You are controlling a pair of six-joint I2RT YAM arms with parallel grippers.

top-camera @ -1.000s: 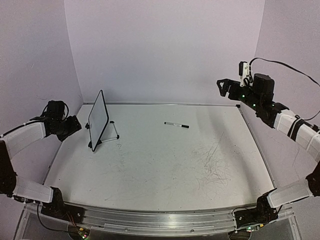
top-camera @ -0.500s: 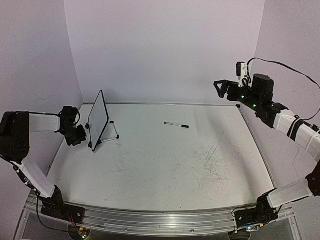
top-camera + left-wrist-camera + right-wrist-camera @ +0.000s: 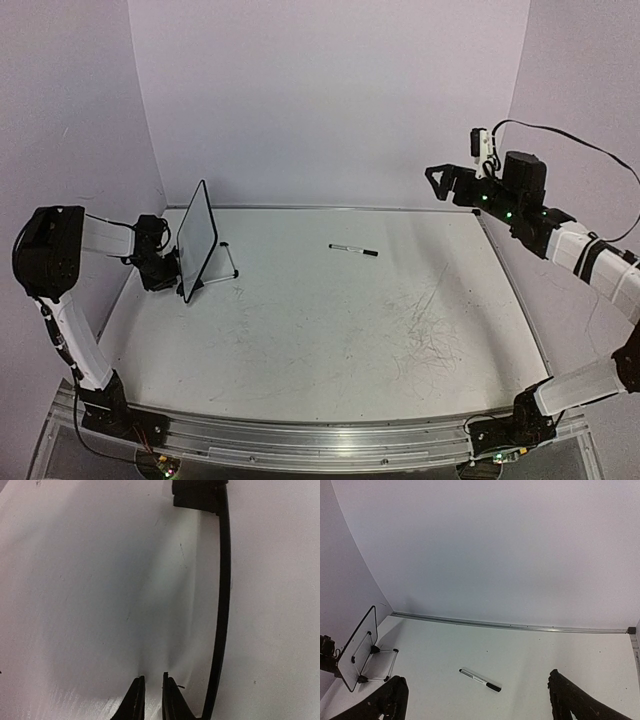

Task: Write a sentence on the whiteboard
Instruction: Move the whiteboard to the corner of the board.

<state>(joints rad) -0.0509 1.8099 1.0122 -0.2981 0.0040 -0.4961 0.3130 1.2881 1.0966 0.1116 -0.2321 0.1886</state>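
The small black-framed white whiteboard [image 3: 197, 238] stands tilted on its wire stand at ten o'clock on the scuffed white table [image 3: 330, 320], its face blank. The left gripper [image 3: 163, 270], jaws nearly together around nothing, sits beside its near edge; steady it gently. At two o'clock the right gripper [image 3: 440, 180] hangs spread wide; the slim black-capped marker [image 3: 354, 250] lies ungrasped.

Left gripper [image 3: 168, 266] now nearly closed, swung in against the whiteboard [image 3: 197, 240].

Whiteboard [image 3: 197, 238] face edge-on, any writing on it unreadable.
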